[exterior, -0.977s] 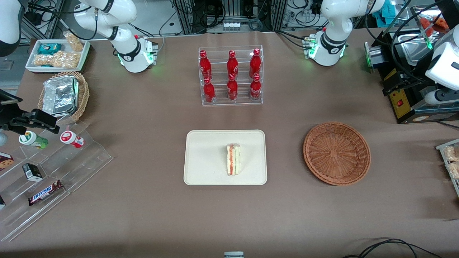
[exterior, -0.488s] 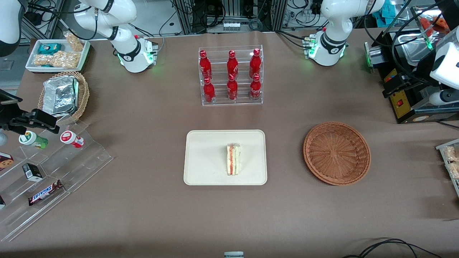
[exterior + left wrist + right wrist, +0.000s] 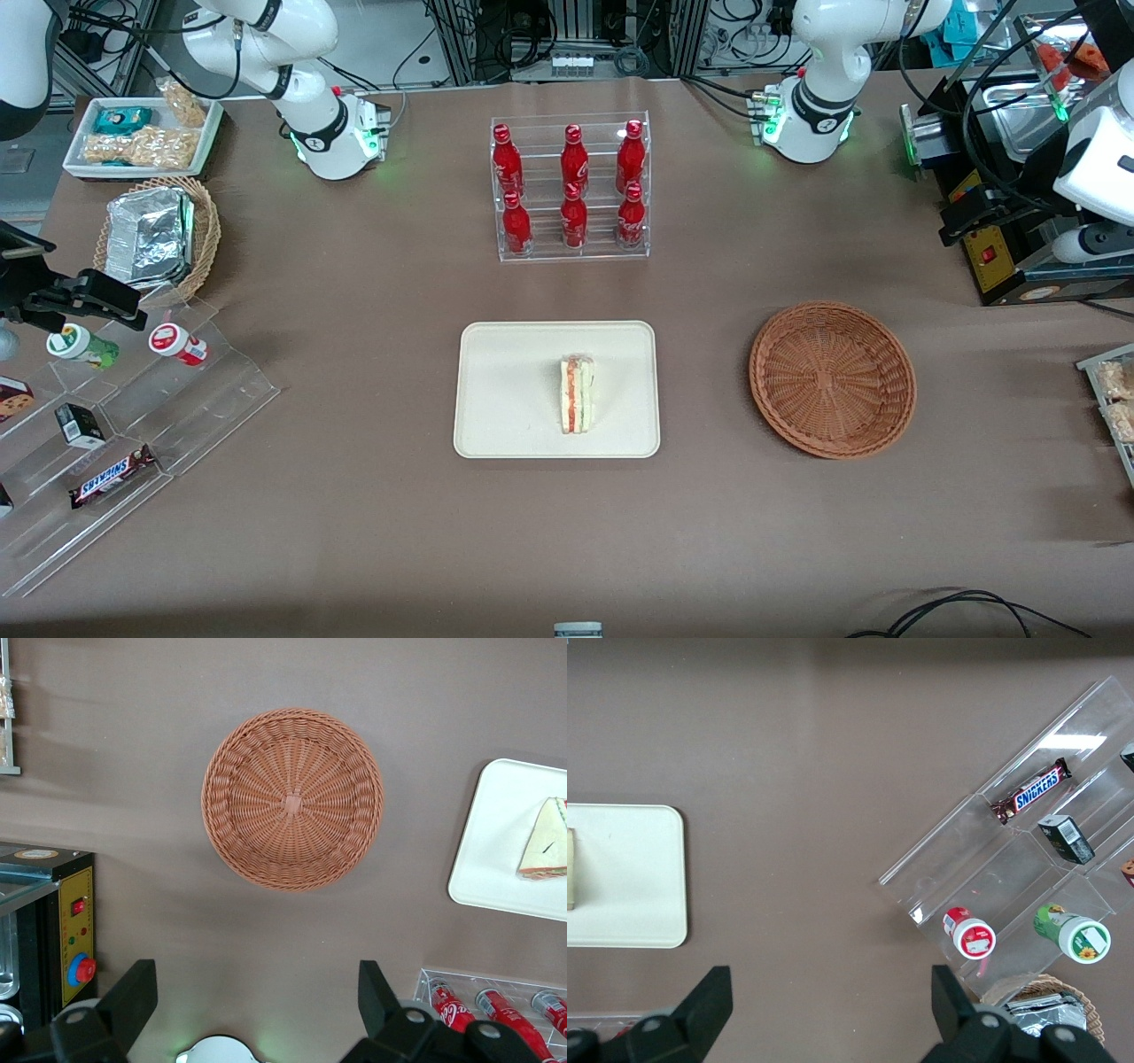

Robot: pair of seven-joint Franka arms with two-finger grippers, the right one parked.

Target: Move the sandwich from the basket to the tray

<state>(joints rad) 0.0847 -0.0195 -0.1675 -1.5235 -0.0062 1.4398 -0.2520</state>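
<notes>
The sandwich (image 3: 577, 394) lies on the tray (image 3: 505, 390) at mid-table — basket (image 3: 833, 379) empty; the gripper (image 3: 257, 1010), fingers spread and holding nothing, hangs high over the table's working-arm end.

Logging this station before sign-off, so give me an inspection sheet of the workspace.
Surface: brown table, flat.
Job's things: sandwich lies on the tray; basket holds nothing.
Clutter: bottle rack, foil basket, snack tray, acrylic stand.
Hand: left hand open, raised above the table near the basket, holding nothing.
Cables: cable at the table edge nearest the front camera.
Surroundings: control box.
</notes>
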